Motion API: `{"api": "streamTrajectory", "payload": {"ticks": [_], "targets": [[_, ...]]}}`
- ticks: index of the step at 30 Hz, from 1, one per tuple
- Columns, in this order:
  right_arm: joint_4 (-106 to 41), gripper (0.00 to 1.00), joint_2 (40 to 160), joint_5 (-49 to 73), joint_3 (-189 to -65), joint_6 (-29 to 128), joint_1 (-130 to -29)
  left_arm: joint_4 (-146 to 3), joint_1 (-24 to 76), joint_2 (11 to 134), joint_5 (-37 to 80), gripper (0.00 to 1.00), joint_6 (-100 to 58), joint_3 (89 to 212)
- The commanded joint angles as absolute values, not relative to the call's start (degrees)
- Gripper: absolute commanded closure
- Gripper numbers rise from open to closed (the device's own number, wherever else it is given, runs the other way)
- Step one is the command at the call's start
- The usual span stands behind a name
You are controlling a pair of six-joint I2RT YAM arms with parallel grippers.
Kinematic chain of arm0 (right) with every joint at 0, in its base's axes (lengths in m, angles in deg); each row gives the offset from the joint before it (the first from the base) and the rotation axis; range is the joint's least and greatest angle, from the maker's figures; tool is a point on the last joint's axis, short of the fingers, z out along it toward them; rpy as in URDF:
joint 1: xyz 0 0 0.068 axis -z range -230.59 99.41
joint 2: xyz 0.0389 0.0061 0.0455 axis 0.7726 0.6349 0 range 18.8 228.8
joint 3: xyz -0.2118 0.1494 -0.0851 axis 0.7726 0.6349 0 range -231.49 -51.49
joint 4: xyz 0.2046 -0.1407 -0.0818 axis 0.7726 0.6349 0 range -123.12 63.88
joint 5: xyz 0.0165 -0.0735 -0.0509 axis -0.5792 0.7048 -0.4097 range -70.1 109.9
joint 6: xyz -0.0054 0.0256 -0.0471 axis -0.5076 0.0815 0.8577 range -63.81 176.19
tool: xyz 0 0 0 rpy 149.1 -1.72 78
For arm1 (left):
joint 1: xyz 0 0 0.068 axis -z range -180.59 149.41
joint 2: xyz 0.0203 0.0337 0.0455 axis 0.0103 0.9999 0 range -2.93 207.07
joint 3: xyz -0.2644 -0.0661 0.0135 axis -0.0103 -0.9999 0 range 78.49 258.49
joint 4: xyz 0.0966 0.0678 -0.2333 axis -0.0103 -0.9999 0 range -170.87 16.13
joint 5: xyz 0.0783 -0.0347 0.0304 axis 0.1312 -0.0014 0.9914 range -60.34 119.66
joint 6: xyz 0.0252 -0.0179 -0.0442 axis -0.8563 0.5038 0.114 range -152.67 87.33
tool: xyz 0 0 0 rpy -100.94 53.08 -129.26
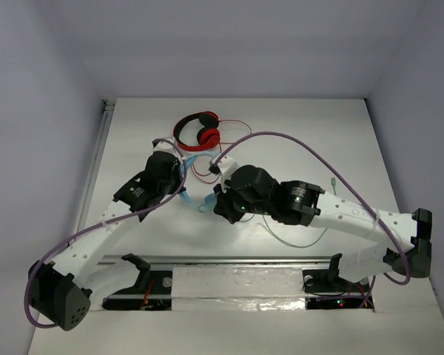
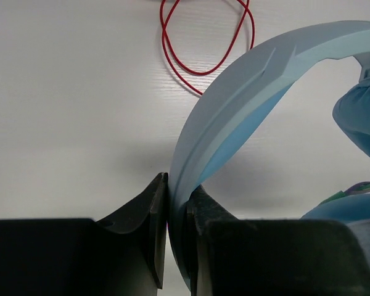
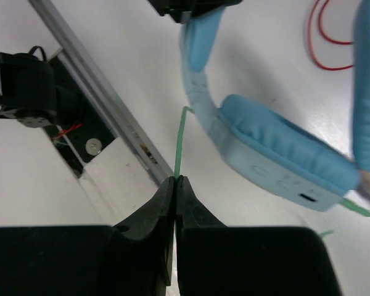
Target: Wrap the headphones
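Note:
The light-blue headphones [image 2: 246,86] are held between my two arms near the table's middle. My left gripper [image 2: 176,198] is shut on the wide headband, which arcs up and right from the jaws; in the top view this gripper [image 1: 180,171] sits just left of the band [image 1: 193,160]. My right gripper [image 3: 176,180] is shut on the thin green cable [image 3: 180,142], just below an ear cup [image 3: 277,148]. From above the right gripper [image 1: 217,201] is close to the blue cup [image 1: 208,204]. More green cable [image 1: 296,240] trails loosely under the right arm.
Smaller red-and-black headphones [image 1: 200,129] lie at the back, their red cable [image 2: 203,55] looping just beyond the blue band. A metal rail [image 1: 244,259] and the arm bases line the near edge. A purple arm cable [image 1: 311,148] arches over the right side.

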State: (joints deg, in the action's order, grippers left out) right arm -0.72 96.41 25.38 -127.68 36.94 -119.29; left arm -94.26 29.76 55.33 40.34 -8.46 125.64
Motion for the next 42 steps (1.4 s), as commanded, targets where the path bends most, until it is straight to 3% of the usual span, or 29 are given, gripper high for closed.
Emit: {"api": "streamTrajectory", "payload": {"ticks": [1, 17, 27, 33, 42], "targets": [[4.1, 0.99, 96.4, 32.9, -133.5, 41.6, -119.8, -95.1, 29.6, 53.9, 36.7, 1.0, -13.3, 132.8], [-5.2, 0.93, 96.6, 46.6, -134.0, 49.7, -114.1, -96.4, 29.6, 54.0, 21.8, 1.0, -24.2, 132.5], [-12.9, 0.8, 97.1, 51.6, -131.6, 52.2, -111.7, -94.2, 29.6, 53.6, 9.5, 1.0, -25.0, 131.9], [-14.8, 0.8, 98.6, 55.8, -132.0, 52.8, -109.9, -95.9, 29.6, 53.5, 12.1, 1.0, -24.3, 132.9], [-15.6, 0.79, 95.9, 49.7, -128.1, 50.0, -105.3, -95.1, 29.6, 51.1, 5.0, 1.0, -22.8, 133.6]]}}
